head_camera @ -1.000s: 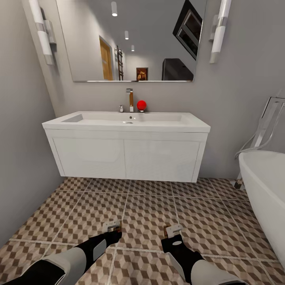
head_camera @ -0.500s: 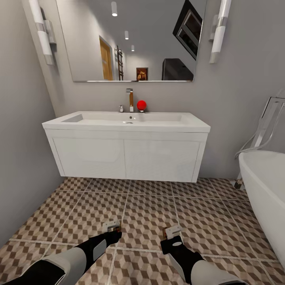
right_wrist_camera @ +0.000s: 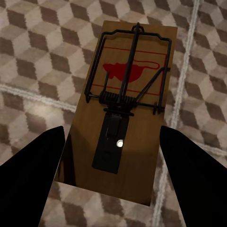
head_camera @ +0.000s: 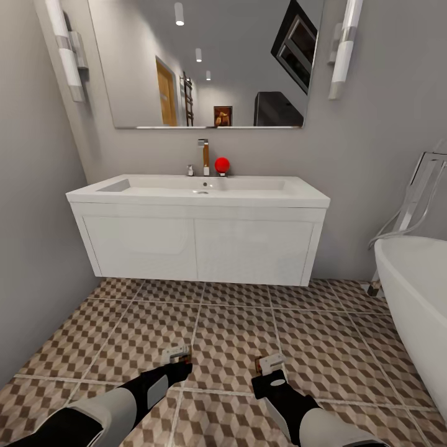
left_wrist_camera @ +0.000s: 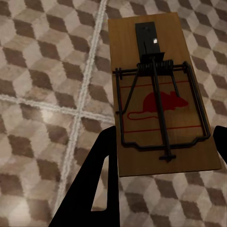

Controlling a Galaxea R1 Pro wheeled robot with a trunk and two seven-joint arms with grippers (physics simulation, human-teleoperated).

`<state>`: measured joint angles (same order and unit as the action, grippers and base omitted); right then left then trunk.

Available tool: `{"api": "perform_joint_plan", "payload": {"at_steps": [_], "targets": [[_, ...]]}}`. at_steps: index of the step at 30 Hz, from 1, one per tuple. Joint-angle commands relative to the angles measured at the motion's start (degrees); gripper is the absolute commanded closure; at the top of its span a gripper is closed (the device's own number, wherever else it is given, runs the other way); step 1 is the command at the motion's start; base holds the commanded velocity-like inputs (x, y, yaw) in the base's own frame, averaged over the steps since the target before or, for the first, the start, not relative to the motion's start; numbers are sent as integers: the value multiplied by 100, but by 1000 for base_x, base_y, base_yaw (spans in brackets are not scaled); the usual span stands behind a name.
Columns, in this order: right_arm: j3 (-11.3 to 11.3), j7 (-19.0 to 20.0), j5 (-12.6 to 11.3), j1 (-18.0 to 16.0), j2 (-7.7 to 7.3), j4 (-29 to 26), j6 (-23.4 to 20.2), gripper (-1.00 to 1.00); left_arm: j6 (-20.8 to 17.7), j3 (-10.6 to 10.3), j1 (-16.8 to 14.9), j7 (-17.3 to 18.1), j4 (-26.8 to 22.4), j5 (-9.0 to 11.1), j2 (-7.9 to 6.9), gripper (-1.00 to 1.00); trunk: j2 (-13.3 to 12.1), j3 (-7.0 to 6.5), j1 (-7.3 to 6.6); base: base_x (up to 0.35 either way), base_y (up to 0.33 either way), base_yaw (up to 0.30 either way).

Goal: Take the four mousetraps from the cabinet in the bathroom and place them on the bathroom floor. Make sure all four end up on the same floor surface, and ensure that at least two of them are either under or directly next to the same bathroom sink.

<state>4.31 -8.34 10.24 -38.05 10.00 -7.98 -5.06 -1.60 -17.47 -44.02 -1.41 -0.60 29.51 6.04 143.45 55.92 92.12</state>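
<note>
Gripping a mousetrap (left_wrist_camera: 158, 94) between its fingers, the left gripper (head_camera: 176, 357) hangs low over the bathroom floor (head_camera: 236, 335), in front of the sink (head_camera: 198, 192). Just beside it, the right gripper (head_camera: 271, 363) clamps a second mousetrap (right_wrist_camera: 124, 106) above the same tiles.

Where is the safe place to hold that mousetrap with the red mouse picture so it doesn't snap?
Best by the long bare edges of the wooden board, coming in from its sides, as the left gripper has the mousetrap. The board is flat and thin, and its edges stay clear of the black wire spring on top. The right gripper holds its mousetrap likewise.
</note>
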Motion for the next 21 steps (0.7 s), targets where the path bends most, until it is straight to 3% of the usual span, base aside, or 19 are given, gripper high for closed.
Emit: {"api": "perform_joint_plan", "payload": {"at_steps": [1,10,21], "targets": [[43,-27,38,-1,0,-10,-53,100,-26,-47,-1,-16,-11,53,1,100,2,5,-1,0,0,0],[50,-27,50,-1,0,-10,-52,100,-65,-39,-1,3,-17,75,93,100,2,5,-1,0,0,0],[56,-28,79,-1,0,-19,-42,100,-64,-37,-2,-19,-11,100,164,100,15,227,24,0,0,0]]}}
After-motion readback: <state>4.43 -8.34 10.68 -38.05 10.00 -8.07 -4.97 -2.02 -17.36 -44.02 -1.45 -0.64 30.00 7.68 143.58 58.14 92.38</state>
